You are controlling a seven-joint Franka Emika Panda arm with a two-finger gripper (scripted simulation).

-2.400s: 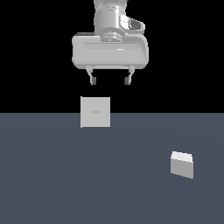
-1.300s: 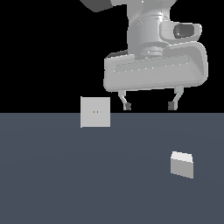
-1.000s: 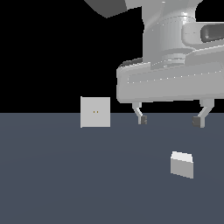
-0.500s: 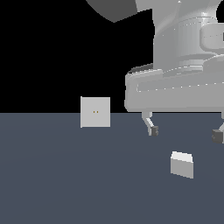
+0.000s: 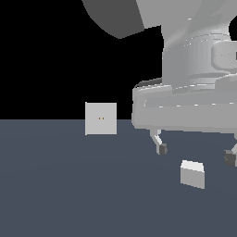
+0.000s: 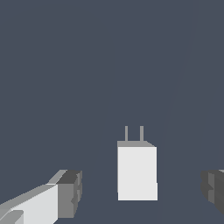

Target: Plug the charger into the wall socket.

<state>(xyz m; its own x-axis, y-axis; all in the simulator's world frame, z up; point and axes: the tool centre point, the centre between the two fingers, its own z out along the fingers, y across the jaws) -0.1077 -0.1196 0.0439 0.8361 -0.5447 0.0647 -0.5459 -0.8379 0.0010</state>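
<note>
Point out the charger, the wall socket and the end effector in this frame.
charger (image 6: 137, 173): wrist view, middle of its white body.
wall socket (image 5: 101, 125): exterior view, plate face below the two dots.
end effector (image 5: 196, 155): exterior view, midway between the open fingertips.

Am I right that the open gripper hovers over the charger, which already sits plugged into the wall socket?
Not plugged in. The exterior view shows the charger lying on the floor, well apart from the wall socket. The gripper is indeed open above it.
</note>
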